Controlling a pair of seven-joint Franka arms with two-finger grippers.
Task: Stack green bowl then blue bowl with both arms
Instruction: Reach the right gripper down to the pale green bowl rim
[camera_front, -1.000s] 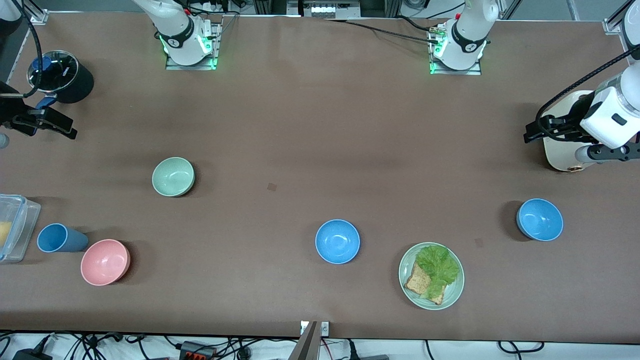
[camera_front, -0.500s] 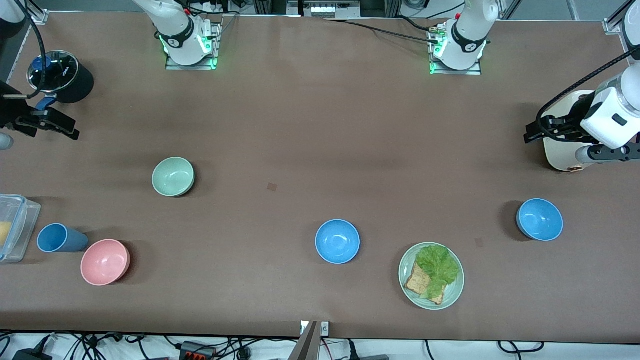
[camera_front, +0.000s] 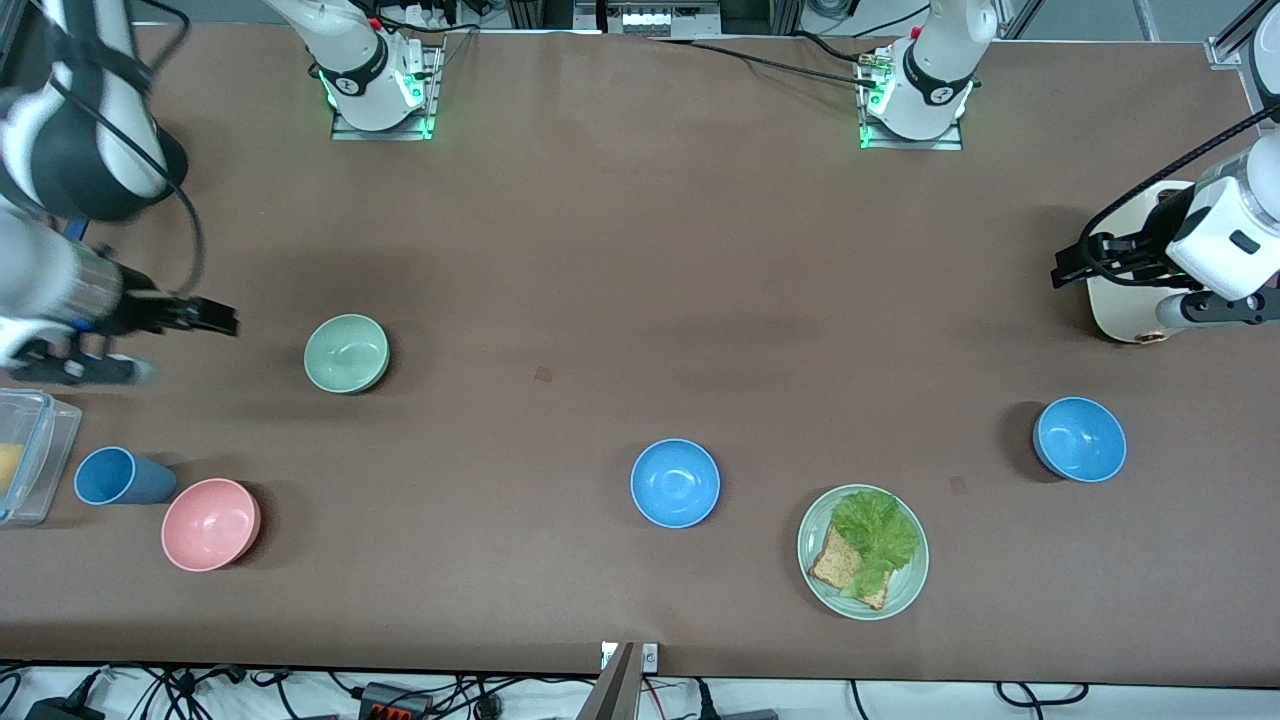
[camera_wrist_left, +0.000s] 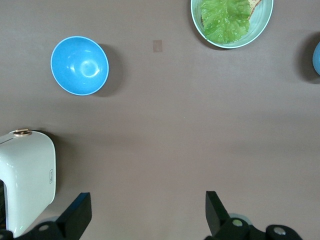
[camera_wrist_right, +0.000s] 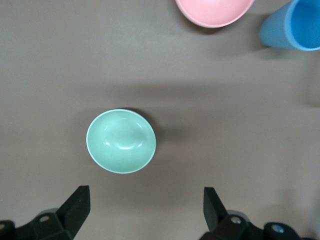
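Bowls are spread across the brown table (camera_front: 600, 250), none stacked. The green bowl (camera_front: 346, 353) is seen upright toward the right arm's end, with bare tabletop all round it; nearer the front camera a pink bowl (camera_front: 211, 524) and a blue cup (camera_front: 118, 476) standing upright are found just beside each other, next to a clear plastic box (camera_front: 30, 450) at the table edge. The right gripper (camera_front: 205, 318) is held over the table beside the green bowl, fingers spread wide with nothing between them, as the right wrist view shows. Two blue bowls are present: one (camera_front: 675, 483) near the middle, and another (camera_front: 1079, 439) toward the left arm's end. Between them, closest to the camera, a pale green plate (camera_front: 905, 585) carrying lettuce (camera_front: 876, 535) and bread (camera_front: 838, 568) is set. The left gripper (camera_front: 1078, 262) is held wide apart and empty over the table beside a white appliance (camera_front: 1120, 310).
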